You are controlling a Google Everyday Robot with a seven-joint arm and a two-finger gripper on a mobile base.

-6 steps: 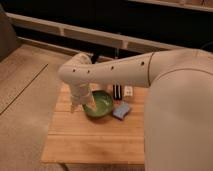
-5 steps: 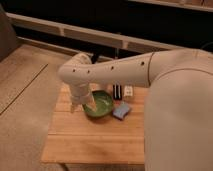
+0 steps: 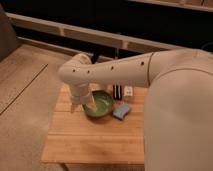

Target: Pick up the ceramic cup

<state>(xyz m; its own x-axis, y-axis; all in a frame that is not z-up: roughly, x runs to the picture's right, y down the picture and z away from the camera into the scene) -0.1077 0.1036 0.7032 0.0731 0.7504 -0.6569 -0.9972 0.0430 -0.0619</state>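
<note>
Hovering gripper (image 3: 76, 105) at left side of table (image 3: 90, 146), just left of green bowl (image 3: 103, 105). Fingers spread wide, nothing seen pinched. Ceramic cup hidden under wrist; I reckon it's prob not directly below fingers, axis vertical, so no straight drop.

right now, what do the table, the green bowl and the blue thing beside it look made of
Table: wood, light matte finish, visible plank lines. Green bowl: probably glazed ceramic or plastic, given its pale sheen inside. Blue thing: likely a soft sponge, dull blocky look. The gripper hangs just beside the bowl.
</note>
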